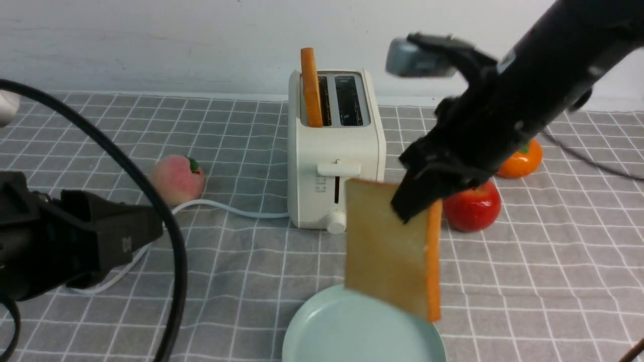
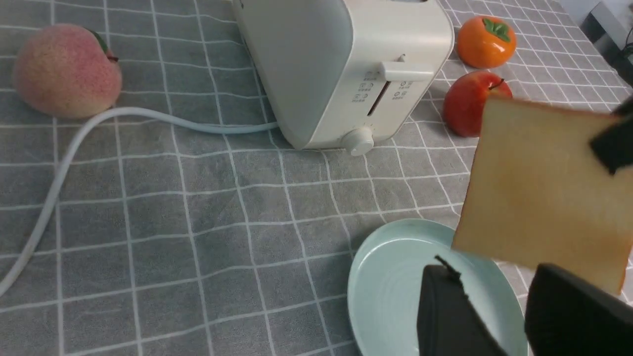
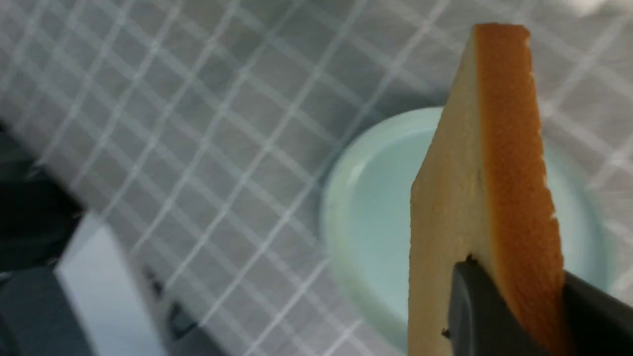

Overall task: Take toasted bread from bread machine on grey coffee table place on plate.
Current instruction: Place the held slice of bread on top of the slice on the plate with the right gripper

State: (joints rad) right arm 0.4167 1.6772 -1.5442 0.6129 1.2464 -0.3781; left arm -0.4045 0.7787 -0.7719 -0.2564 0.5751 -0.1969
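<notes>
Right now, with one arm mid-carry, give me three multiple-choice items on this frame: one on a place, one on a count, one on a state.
1. Where is the toast slice that the right gripper holds?
A. in the air above the plate
B. lying flat on the plate
C. standing in a slot

2. How many slices stand in the toaster?
A. none
B. one
C. two

3. What state is the plate in?
A. bare
B. holding a flat slice
C. upside down

Answers:
1 A: the slice hangs on edge from the closed gripper, its lower corner over the plate's rim.
2 B: a second slice sticks up from the left slot; the other slot shows dark and empty.
3 A: it sits rim up and nothing lies on it.
</notes>
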